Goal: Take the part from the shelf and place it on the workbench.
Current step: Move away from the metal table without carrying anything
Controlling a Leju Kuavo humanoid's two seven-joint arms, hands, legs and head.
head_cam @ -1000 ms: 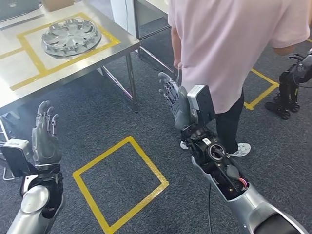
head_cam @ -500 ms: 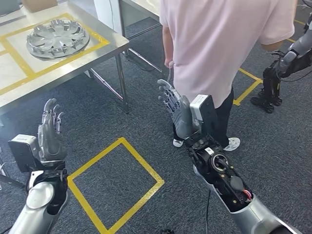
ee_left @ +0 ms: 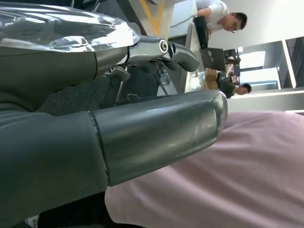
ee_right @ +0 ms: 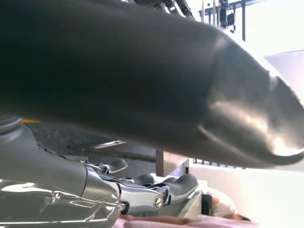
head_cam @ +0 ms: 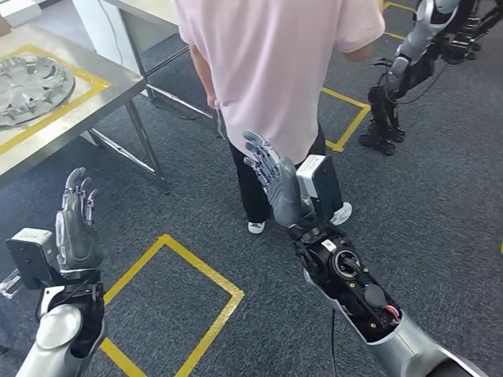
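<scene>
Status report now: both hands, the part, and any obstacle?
Left hand open, right hand open, both empty. Part lies on workbench. Person stands close ahead of right hand.

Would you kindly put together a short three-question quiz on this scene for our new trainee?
1. True or false: the left hand holds the silver wheel cover.
2. Where does the wheel cover lie?
A. on the carpet inside the yellow floor square
B. on the metal workbench inside yellow tape
C. in the person's hand
3. Fill in: the person standing just beyond the right hand wears a ____ shirt.

Key:
1. False; both hands are raised, fingers apart, holding nothing.
2. B
3. pink
</scene>
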